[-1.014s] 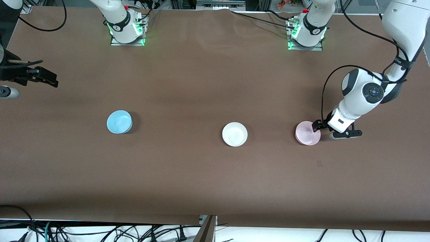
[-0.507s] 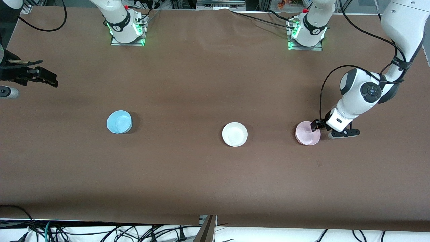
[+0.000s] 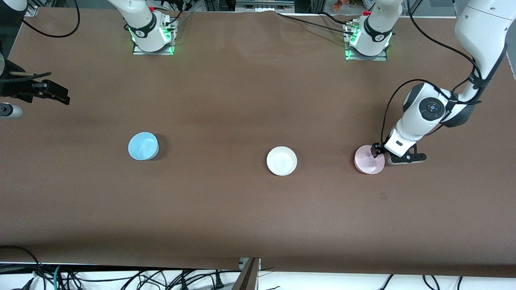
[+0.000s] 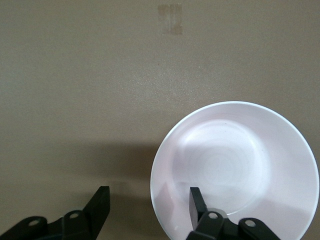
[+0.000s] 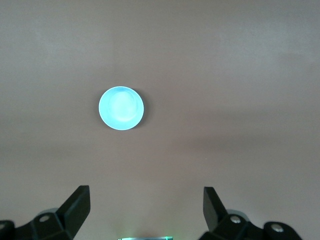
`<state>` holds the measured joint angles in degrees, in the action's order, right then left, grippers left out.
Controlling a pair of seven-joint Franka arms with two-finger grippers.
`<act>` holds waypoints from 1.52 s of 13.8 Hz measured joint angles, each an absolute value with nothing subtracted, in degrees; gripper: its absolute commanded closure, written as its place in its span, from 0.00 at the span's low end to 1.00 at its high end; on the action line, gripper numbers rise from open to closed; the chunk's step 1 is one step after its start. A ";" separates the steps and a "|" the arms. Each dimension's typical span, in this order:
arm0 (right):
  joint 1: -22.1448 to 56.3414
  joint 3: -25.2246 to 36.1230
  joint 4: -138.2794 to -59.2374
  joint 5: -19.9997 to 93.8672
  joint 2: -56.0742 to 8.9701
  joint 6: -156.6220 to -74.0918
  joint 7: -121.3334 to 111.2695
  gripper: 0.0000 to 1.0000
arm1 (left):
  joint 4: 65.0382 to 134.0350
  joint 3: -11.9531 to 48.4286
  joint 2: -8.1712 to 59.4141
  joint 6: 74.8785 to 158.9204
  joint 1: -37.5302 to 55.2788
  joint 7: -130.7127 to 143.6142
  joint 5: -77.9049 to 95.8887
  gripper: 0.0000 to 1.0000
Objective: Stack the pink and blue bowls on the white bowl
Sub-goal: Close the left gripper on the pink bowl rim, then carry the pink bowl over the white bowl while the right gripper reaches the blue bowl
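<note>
Landmark: plain white round plastic bowl [image 3: 281, 160], mid-surface on the brown paper-covered surface [image 3: 242, 209].

- Pale pink round plastic bowl [image 3: 369, 160] sits toward the left arm's end from the white bowl, well apart, about as near the front camera. Nothing stacked yet.
- Light sky-blue round plastic bowl [image 3: 143, 146] sits toward the right arm's end from the white bowl, well apart, slightly farther from the front camera.
- Left gripper [image 4: 147, 205] is down at the pink bowl's rim, fingers spread and straddling the wall: one finger [image 4: 196, 202] inside the bowl, the other outside over bare surface. Not clenched, bowl not gripped.
- Right gripper [image 5: 145, 205] is released, up in the air, blue bowl in its wrist view. That arm waits, parked off the right arm's end, well apart from the white bowl.

Risks, my read:
- A one-wall rim pinch on a light shallow bowl may tilt it or let it slip on lift.
- If the inner finger pushes before closing, the bowl could skid.
- A tilted carry could mean an off-centre drop on the white bowl, so it may not nest.
</note>
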<state>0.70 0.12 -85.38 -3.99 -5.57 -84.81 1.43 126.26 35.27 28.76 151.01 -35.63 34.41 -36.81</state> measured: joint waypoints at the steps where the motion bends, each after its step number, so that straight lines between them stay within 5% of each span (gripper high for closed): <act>1: 0.70 0.12 -85.38 -3.99 -5.57 -84.81 1.43 0.00 | 126.26 35.29 28.77 151.11 -35.62 34.50 -36.89 0.36; 4: 0.70 0.12 -85.38 -3.99 -5.57 -84.81 1.43 0.00 | 126.25 35.35 28.77 151.26 -35.62 34.53 -36.90 0.49; 11: 0.70 0.12 -85.38 -3.99 -5.57 -84.81 1.43 0.00 | 126.13 35.42 28.77 151.46 -35.62 34.54 -36.91 1.00; 21: 3.56 -0.07 -85.45 -4.06 -11.98 -92.04 1.39 0.00 | 124.49 37.66 28.35 151.29 -35.73 35.89 -36.74 1.00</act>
<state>3.56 -0.07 -85.45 -4.06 -11.98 -92.04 1.39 124.49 37.66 28.35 151.29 -35.73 35.89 -36.74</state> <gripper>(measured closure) 0.000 0.969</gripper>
